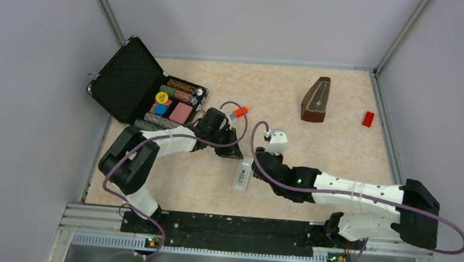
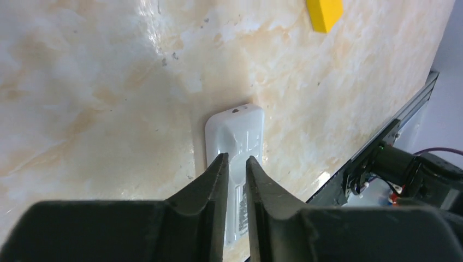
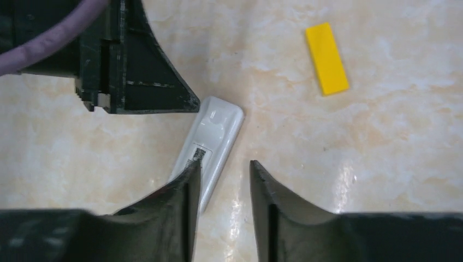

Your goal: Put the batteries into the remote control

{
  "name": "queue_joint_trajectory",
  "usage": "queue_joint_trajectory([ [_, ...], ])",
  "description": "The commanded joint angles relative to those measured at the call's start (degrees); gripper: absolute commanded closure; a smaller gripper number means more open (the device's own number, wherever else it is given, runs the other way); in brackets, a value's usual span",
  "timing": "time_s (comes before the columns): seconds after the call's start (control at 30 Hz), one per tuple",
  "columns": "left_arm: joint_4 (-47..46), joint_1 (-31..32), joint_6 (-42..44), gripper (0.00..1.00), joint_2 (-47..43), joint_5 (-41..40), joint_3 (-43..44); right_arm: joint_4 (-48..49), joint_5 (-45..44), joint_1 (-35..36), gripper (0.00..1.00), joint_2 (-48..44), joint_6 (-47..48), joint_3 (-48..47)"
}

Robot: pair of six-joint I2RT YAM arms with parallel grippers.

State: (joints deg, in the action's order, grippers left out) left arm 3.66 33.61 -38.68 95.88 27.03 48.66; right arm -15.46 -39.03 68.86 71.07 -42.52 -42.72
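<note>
My left claw point(image 2: 235, 164) hangs over the flat white plastic remote control point(image 2: 236, 134), pointing along its length. The fingers point(image 2: 210, 188) are drawn nearly together with a slim gap between them. Through that gap I see only the remote's white shell, so this claw grips nothing that shows. The remote's rounded end pokes out beyond my fingertips.

The remote lies flat on the marbled beige bench point(image 1: 327, 157), toward the near edge and between my two arms. From the right wrist, my left claw's dark tip sits at the remote's rounded end. I cannot tell whether it touches.

My right claw point(image 3: 224, 169) is partly open and holds nothing. One finger point(image 3: 183, 202) overlaps the remote's long edge, and the other stands over bare bench just beside it. A small dark patch shows on the remote at that first fingertip. It is too blurred for me to say what it is.

A yellow rectangular block point(image 3: 326, 58) lies flat near the remote, apart from it. On the far left of the bench stands an open black case point(image 1: 126, 80) with coloured pieces inside. A brown wedge-shaped object point(image 1: 315, 100) and a small red block point(image 1: 368, 118) sit far right, well apart from the remote.
</note>
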Motion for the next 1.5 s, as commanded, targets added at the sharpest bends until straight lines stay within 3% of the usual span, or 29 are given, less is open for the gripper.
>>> queue_joint_trajectory([
  [0.0,5.03,-0.69,0.95,0.72,-7.11,-6.22,3.8,-14.62,-4.87,-1.32,0.55,-2.14,-10.68,-5.37],
  [0.13,8.83,-2.18,-2.16,0.63,-16.41,-15.87,1.24,-23.77,-2.51,-2.04,0.37,4.61,-12.8,-14.07],
  [0.23,14.05,-3.66,-5.36,0.55,-25.15,-26.65,-1.31,-32.03,0.16,-2.29,0.31,13.8,-15.14,-23.29],
  [0.37,21.55,-4.75,-8.71,0.36,-37.42,-39.26,-4.41,-34.04,6.01,-2.45,0.24,24.53,-15.97,-31.02],
  [0.53,29.08,-4.85,-13.51,0.09,-52.26,-51.52,-10.48,-35.76,8.43,-2.66,0.2,32.51,-20.24,-34.6],
  [0.63,30.63,-4.84,-15.07,0.04,-60.14,-54.35,-13.44,-35.4,9.54,-3.09,0.18,33.77,-23.34,-33.36],
  [1.0,30.14,-4.88,-14.62,0.04,-70.02,-47.71,-16.92,-19.01,22.19,-10.13,0.2,31.61,-21.64,-19.31],
  [1.33,21.95,-4.93,-9.23,0.06,-68.52,-36.5,-19.16,-19.59,22.42,-12.31,0.36,36.67,-11.19,-22.64],
  [1.47,20.63,-4.88,-7.39,0.06,-66.62,-33.74,-19.36,-20.57,22.89,-12.47,0.37,38.7,-9.46,-23.52],
])
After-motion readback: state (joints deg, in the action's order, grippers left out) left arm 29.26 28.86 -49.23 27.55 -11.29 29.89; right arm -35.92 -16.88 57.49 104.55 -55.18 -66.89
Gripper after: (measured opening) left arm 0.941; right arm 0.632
